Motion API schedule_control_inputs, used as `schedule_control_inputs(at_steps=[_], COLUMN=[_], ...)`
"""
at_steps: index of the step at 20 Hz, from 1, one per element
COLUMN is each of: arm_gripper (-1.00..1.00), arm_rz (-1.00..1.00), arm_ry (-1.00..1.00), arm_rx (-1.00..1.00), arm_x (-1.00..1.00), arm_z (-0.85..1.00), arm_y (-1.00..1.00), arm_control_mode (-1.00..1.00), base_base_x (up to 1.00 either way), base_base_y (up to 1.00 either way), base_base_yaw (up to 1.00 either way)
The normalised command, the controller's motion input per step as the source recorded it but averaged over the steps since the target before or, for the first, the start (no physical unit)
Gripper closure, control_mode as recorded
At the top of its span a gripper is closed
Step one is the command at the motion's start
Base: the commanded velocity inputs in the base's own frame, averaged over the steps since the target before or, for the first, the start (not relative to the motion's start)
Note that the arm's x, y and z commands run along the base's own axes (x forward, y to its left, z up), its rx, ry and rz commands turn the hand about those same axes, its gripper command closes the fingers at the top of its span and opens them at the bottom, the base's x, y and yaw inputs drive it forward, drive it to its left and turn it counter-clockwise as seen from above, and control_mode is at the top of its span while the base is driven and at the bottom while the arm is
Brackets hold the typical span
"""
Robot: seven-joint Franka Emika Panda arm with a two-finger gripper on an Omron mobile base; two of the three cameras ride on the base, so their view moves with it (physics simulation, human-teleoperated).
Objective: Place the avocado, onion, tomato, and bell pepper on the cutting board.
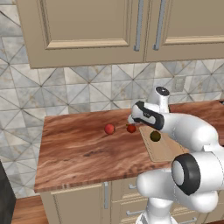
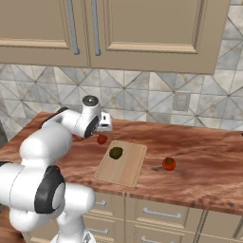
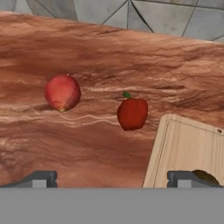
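The avocado lies on the cutting board, near its back end; in the hand view its dark top peeks out behind my right fingertip. The red bell pepper sits on the counter just off the board's left edge. Further left is the pinkish-red onion. The tomato rests on the counter right of the board. My gripper hovers open above the bell pepper, holding nothing.
The reddish-brown counter ends at a front edge with drawers below. A tiled backsplash with an outlet rises behind it, and wall cabinets hang above. A dark object stands at the far left.
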Motion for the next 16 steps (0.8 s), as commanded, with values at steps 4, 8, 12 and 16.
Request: schedule_control_inputs(at_steps=[4, 8, 12, 16], arm_gripper=[-1.00, -1.00, -1.00, -1.00], arm_rz=[0.00, 0.00, 0.00, 0.00], arm_ry=[0.00, 0.01, 0.03, 0.04], arm_rx=[-0.17, -0.11, -0.02, -0.01], arm_x=[0.29, 0.43, 0.32, 0.28], arm_z=[0.00, 0.00, 0.00, -0.13], arm_y=[0.09, 0.11, 0.05, 0.00], arm_control_mode=[-1.00, -1.00, -1.00, -1.00], base_base_x=[0.00, 0.00, 0.00, 0.00], base_base_y=[0.00, 0.00, 0.00, 0.00], base_base_yaw=[0.00, 0.00, 0.00, 0.00])
